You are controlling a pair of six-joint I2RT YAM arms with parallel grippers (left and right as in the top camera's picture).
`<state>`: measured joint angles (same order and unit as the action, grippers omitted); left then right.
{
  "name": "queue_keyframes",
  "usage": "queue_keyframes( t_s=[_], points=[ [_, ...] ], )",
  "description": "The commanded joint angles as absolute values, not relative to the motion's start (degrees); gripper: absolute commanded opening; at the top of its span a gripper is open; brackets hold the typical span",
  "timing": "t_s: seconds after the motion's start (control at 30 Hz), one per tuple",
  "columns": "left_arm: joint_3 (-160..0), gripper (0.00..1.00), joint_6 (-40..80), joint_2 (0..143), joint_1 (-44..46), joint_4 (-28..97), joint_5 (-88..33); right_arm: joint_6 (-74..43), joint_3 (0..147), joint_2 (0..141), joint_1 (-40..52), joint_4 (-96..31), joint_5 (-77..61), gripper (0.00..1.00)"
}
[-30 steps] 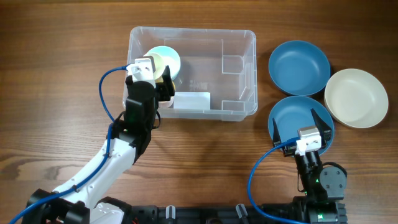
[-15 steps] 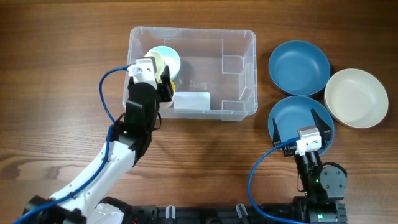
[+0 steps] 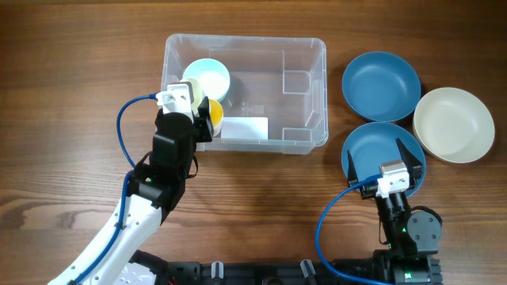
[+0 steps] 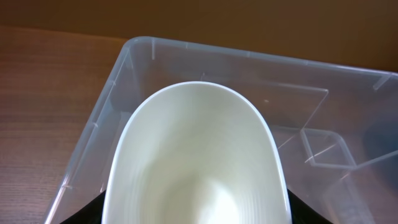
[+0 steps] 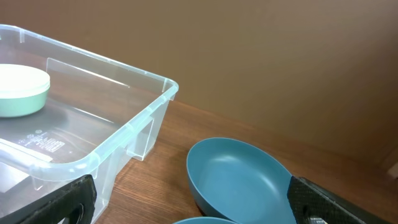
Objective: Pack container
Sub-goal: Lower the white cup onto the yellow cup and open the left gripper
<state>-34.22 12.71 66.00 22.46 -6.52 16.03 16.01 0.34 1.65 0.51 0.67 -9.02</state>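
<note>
The clear container stands at the table's back middle, with a white label on its bottom. A pale green bowl lies in its back left corner. My left gripper is over the container's front left part, shut on a cream bowl held on edge. In the left wrist view that bowl's cream inside fills the frame above the container. My right gripper is open and empty above a blue bowl.
A second blue bowl and a cream bowl lie right of the container. The right wrist view shows the container's corner, the green bowl and a blue bowl.
My left gripper has drawn back toward the container's front left with the cream bowl, uncovering the green bowl. The right arm has not moved.
</note>
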Motion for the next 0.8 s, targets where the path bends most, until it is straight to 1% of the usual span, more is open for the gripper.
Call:
queue_keyframes(
  t_s=[0.0, 0.23, 0.47, 0.53, 0.6, 0.63, 0.7, 0.77],
  points=[
    [-33.95, 0.54, 12.49, 65.25, 22.81, -6.11, 13.91, 16.49, 0.30, 1.78, 0.84, 0.80, -9.98, 1.00],
    [-33.95, 0.56, 12.47, 66.39, 23.53, -7.01, 12.25, 16.49, 0.30, 1.78, 0.84, 0.80, -9.98, 1.00],
    [-33.95, 0.55, 12.49, 67.64, 23.53, -6.33, 12.25, 16.49, 0.30, 1.78, 0.84, 0.80, -9.98, 1.00],
    [-33.95, 0.60, 12.47, 67.64, 23.53, -6.02, 12.27, 16.49, 0.30, 1.78, 0.84, 0.80, -9.98, 1.00],
    [-33.95, 0.69, 12.45, 67.61, 23.53, -5.80, 12.27, 16.49, 0.30, 1.78, 0.84, 0.80, -9.98, 1.00],
    [-33.95, 0.72, 12.45, 67.61, 23.53, -5.69, 12.27, 16.49, 0.30, 1.78, 0.84, 0.80, -9.98, 1.00],
    [-33.95, 0.74, 12.45, 67.61, 23.53, -5.67, 12.27, 16.47, 0.30, 1.78, 0.84, 0.80, -9.98, 1.00],
    [-33.95, 0.75, 12.43, 67.61, 23.53, -5.69, 12.29, 16.47, 0.30, 1.78, 0.84, 0.80, -9.98, 1.00]
  ],
)
